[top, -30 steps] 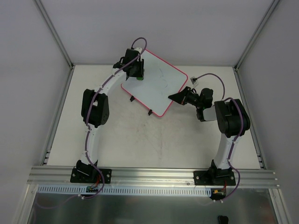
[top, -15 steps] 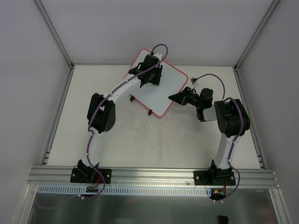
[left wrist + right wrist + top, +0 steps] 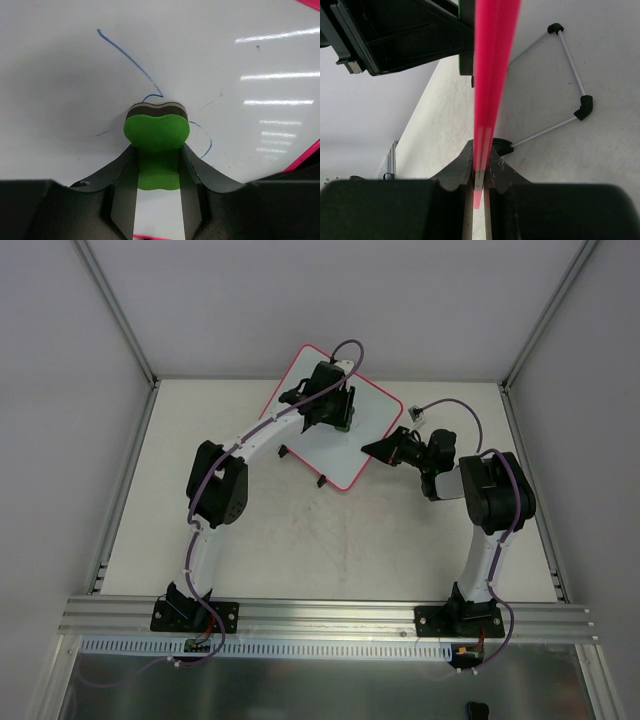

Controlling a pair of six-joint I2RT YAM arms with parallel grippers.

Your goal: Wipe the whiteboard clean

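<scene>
Left claw (image 3: 157,150), gripping the green eraser (image 3: 156,131), has slid rightward across the whiteboard (image 3: 75,75) pinched by right claw (image 3: 479,161).

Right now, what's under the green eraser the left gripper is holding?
The whiteboard, with blue marker strokes running out from beneath the eraser. Any ink directly under its pad is covered.

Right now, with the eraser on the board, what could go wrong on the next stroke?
1. The right jaws pinch only the thin pink frame of the whiteboard; wiping pressure could twist or pull it free.
2. The green eraser is gripped by its lower lobe in the left jaws, so it may tip or slip.
3. Blue strokes lie on both sides of the eraser; one pass could miss some.
</scene>
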